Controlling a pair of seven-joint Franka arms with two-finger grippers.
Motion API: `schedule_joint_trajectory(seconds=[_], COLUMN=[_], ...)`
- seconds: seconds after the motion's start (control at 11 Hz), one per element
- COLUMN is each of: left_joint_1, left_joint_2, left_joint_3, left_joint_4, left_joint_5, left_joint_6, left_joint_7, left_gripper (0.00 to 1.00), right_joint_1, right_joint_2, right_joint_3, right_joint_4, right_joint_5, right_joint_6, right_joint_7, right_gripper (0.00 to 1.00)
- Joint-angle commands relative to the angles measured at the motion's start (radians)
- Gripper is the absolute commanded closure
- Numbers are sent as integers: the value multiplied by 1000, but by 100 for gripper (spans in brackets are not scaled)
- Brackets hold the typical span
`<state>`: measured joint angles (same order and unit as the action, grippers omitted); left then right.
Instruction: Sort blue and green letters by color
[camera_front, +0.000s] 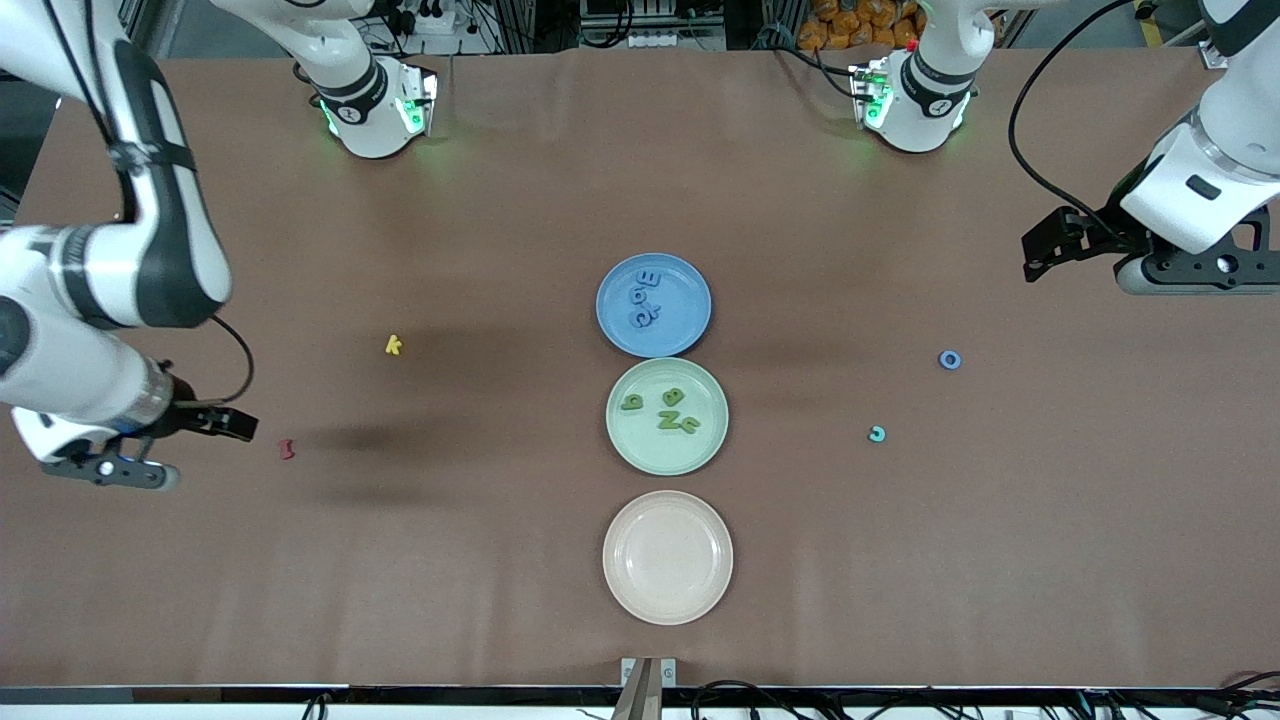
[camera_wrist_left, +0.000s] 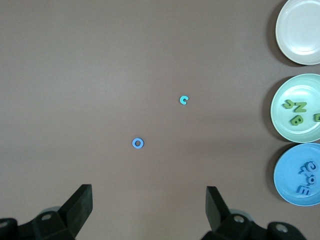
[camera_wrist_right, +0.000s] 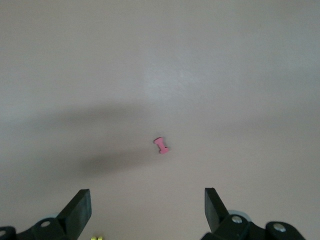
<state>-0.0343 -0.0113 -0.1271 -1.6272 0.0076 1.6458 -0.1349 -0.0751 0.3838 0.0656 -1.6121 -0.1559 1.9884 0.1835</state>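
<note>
Blue letters (camera_front: 645, 300) lie in the blue plate (camera_front: 690, 325), and olive-green letters (camera_front: 672, 398) lie in the pale green plate (camera_front: 660, 455) just nearer the front camera. A loose blue o (camera_front: 950, 360) (camera_wrist_left: 138, 143) and a teal c (camera_front: 877, 434) (camera_wrist_left: 184, 100) rest on the bare table toward the left arm's end. My left gripper (camera_front: 1035, 255) (camera_wrist_left: 149, 205) hangs open and empty above the table close to the o. My right gripper (camera_front: 240, 425) (camera_wrist_right: 147, 207) is open and empty over the table at the right arm's end.
An empty beige plate (camera_front: 667, 556) sits nearest the front camera, in line with the other two plates. A yellow k (camera_front: 393, 345) and a dark red piece (camera_front: 287, 449) (camera_wrist_right: 161, 145) lie near the right gripper. Brown paper covers the table.
</note>
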Motion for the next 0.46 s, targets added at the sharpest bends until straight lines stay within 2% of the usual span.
schedule_joint_trajectory(seconds=[0.0,0.36], left_joint_1=[8,10], left_joint_2=[-9,-4], left_joint_3=[7,11], left_joint_4=[20,50], left_joint_5=[-21,-12], left_joint_6=[-24,-24], left_joint_7=[37,35], left_gripper=[0,0], right_joint_1=[-5,-2], right_joint_2=[-161,-305], right_joint_3=[-59,-67], right_joint_4=[-20,14], right_joint_5=[153,147], right_joint_6=[-135,-334], right_joint_7=[-156,-137], right_gripper=[0,0])
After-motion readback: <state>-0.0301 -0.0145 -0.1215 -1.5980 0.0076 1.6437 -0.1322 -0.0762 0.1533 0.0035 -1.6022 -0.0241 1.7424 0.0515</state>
